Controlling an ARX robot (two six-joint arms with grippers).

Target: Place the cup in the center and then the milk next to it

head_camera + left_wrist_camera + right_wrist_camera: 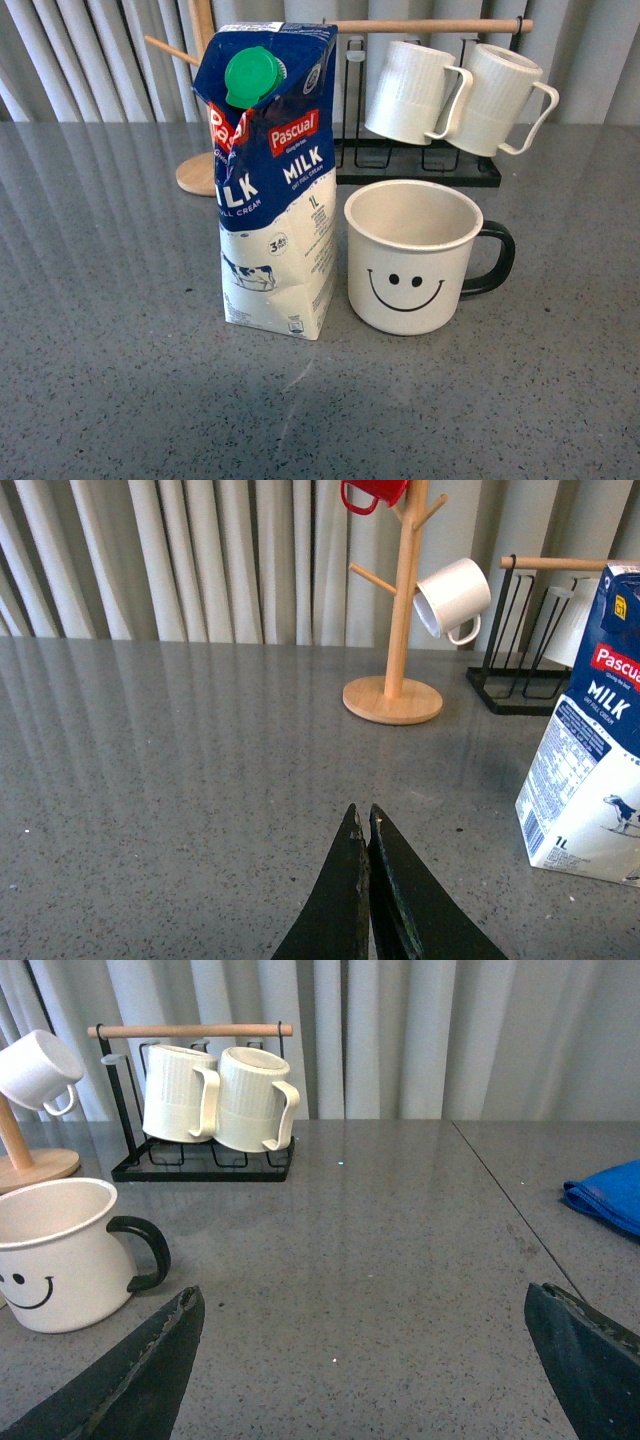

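Two grippers, both empty on my feeds: left gripper (pixel 367 815) has its tips pressed together, right gripper (pixel 365 1305) is spread wide over bare tabletop (pixel 110 380). Cup (pixel 412 255) sits upright mid-table, handle to the right, w/ milk (pixel 275 180) standing just beside it on the left. Behind them: black rack (pixel 420 165) holding two ribbed mugs (pixel 455 95), wooden mug tree (pixel 395 630). Blue cloth (pixel 610 1195) lies well off to the right.

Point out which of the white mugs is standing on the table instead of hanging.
The smiley-face mug with the black handle, upright beside the milk carton. The two ribbed mugs hang from the rack; the small cup hangs on the wooden tree.
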